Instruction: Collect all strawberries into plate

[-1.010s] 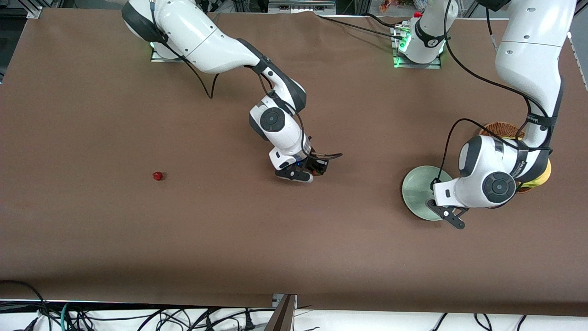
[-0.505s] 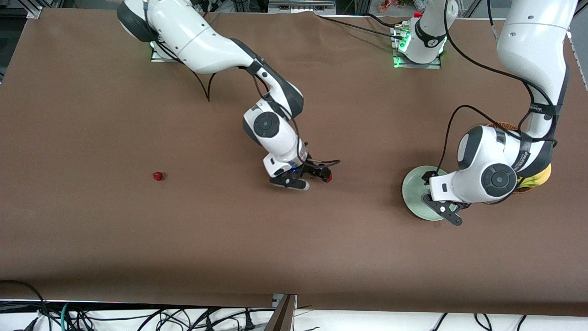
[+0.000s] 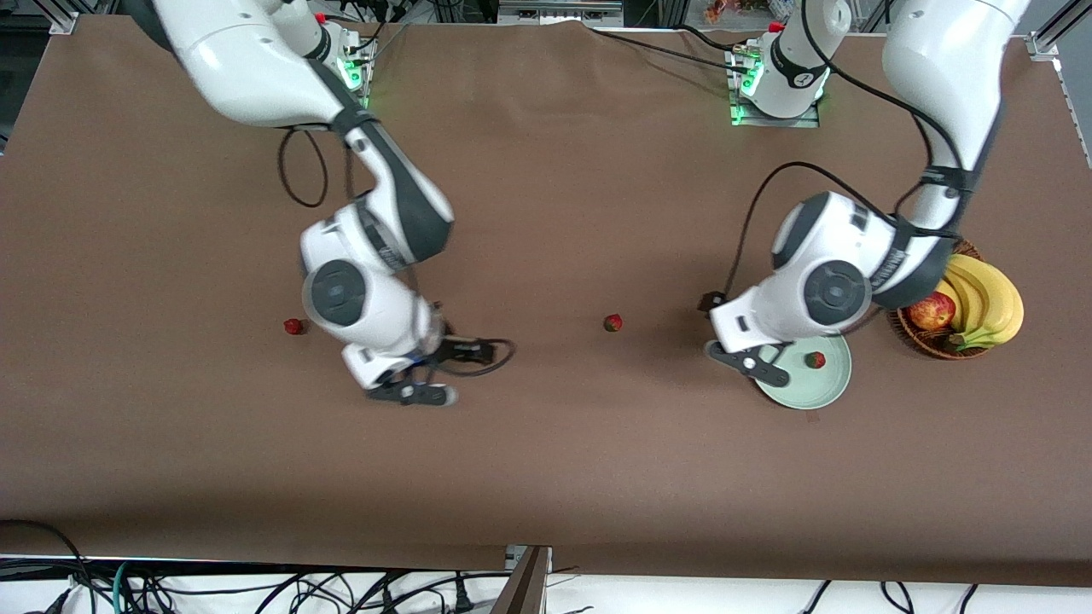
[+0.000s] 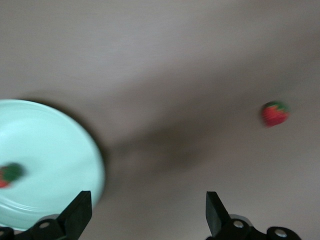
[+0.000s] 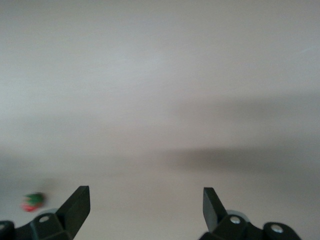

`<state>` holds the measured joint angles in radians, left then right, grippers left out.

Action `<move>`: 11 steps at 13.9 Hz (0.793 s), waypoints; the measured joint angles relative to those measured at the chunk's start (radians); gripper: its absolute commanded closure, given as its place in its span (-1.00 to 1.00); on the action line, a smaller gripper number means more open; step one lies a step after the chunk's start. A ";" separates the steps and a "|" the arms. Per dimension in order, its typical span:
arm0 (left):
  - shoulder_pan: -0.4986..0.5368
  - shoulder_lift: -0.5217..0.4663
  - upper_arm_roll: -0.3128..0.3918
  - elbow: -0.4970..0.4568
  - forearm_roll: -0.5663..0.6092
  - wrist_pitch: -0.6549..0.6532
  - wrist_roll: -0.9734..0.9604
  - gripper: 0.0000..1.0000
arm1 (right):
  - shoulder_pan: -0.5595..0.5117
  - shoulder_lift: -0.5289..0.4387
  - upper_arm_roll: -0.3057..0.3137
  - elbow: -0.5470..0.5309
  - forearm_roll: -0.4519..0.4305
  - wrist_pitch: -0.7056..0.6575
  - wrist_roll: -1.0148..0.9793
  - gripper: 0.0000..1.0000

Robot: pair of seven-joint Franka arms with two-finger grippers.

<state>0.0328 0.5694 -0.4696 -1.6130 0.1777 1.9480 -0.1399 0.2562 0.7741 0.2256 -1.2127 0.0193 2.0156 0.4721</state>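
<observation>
Three strawberries show. One [image 3: 816, 360] lies on the mint-green plate [image 3: 832, 388]. One [image 3: 612, 322] lies on the table's middle, and one [image 3: 293, 326] lies toward the right arm's end. My left gripper [image 3: 735, 348] is open and empty over the table beside the plate's rim. Its wrist view shows the plate [image 4: 45, 150], the berry on it [image 4: 7, 175] and the middle berry [image 4: 275, 113]. My right gripper [image 3: 426, 379] is open and empty over bare table between the two loose berries. Its wrist view shows one berry [image 5: 32, 201] beside a finger.
A brown wicker basket [image 3: 930, 345] with a red apple [image 3: 932, 310] and bananas [image 3: 985, 303] stands beside the plate, toward the left arm's end. Cables hang along the table's front edge.
My right gripper left the middle strawberry on the table and swung toward the right arm's end. My left arm moved off the plate toward the middle, uncovering the berry on it and the basket.
</observation>
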 measured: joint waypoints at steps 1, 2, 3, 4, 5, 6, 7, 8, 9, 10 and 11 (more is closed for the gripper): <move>-0.046 0.003 -0.004 0.000 0.000 0.021 -0.096 -1.00 | -0.041 -0.017 -0.009 -0.031 0.000 -0.024 -0.069 -1.00; -0.095 0.010 -0.003 -0.001 0.000 0.056 -0.190 -1.00 | -0.068 -0.034 -0.031 -0.062 -0.002 -0.055 -0.133 -1.00; -0.137 0.023 -0.002 -0.003 0.000 0.102 -0.277 -1.00 | -0.081 -0.048 -0.068 -0.093 -0.003 -0.084 -0.198 -1.00; -0.172 0.042 0.000 -0.005 0.000 0.155 -0.353 -1.00 | -0.086 -0.062 -0.113 -0.124 -0.003 -0.098 -0.260 -1.00; -0.199 0.066 0.004 -0.008 0.007 0.213 -0.413 -1.00 | -0.089 -0.075 -0.158 -0.157 -0.003 -0.101 -0.324 -1.00; -0.224 0.092 0.013 -0.010 0.033 0.261 -0.454 -1.00 | -0.094 -0.087 -0.200 -0.192 -0.003 -0.101 -0.389 -1.00; -0.241 0.119 0.021 -0.011 0.080 0.288 -0.483 -1.00 | -0.104 -0.095 -0.235 -0.222 -0.003 -0.100 -0.443 -1.00; -0.251 0.142 0.026 -0.011 0.128 0.300 -0.509 -1.00 | -0.115 -0.102 -0.262 -0.252 -0.003 -0.097 -0.480 -1.00; -0.254 0.160 0.027 -0.011 0.157 0.308 -0.527 -1.00 | -0.124 -0.107 -0.281 -0.285 -0.003 -0.081 -0.499 -1.00; -0.255 0.174 0.027 -0.011 0.174 0.313 -0.535 -1.00 | -0.129 -0.112 -0.291 -0.325 -0.003 -0.047 -0.509 -1.00; -0.257 0.185 0.027 -0.011 0.184 0.320 -0.538 -1.00 | -0.130 -0.116 -0.294 -0.369 -0.003 -0.002 -0.511 -1.00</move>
<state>-0.2239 0.7546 -0.4423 -1.6245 0.3619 2.2679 -0.6779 0.1260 0.6583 -0.0684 -1.5814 0.0163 2.0138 -0.0388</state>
